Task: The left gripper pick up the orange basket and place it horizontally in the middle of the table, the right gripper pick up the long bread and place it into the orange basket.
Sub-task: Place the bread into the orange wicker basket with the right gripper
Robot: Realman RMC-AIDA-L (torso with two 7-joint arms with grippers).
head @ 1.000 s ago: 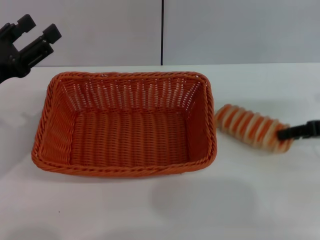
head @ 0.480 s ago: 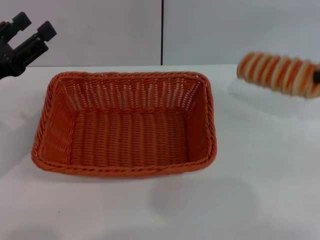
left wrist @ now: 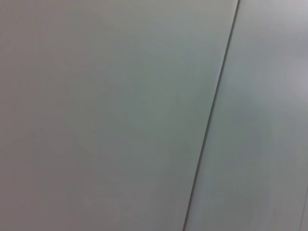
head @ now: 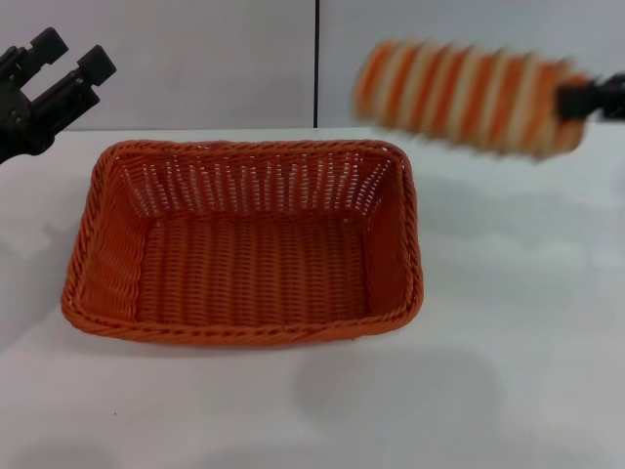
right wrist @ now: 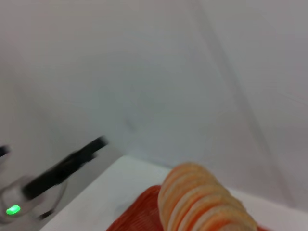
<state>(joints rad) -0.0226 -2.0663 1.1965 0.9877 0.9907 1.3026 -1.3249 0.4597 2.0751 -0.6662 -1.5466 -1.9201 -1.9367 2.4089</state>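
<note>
The orange basket (head: 244, 244) sits on the table (head: 508, 371), long axis running left to right, nothing inside. Above and beyond the basket's right far corner, the long bread (head: 469, 98) hangs in the air, clamped at its right end by the right gripper (head: 586, 98), lying roughly parallel to the basket, slightly tilted. Beyond the basket's left far corner, the left gripper (head: 68, 59) hovers with prongs spread. No writing is legible.

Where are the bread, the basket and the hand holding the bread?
bread (head: 469, 98), head view, middle of the striped loaf.
basket (head: 249, 269), head view, woven floor.
right hand (head: 591, 98), head view, black fingers at the loaf's end.
</note>
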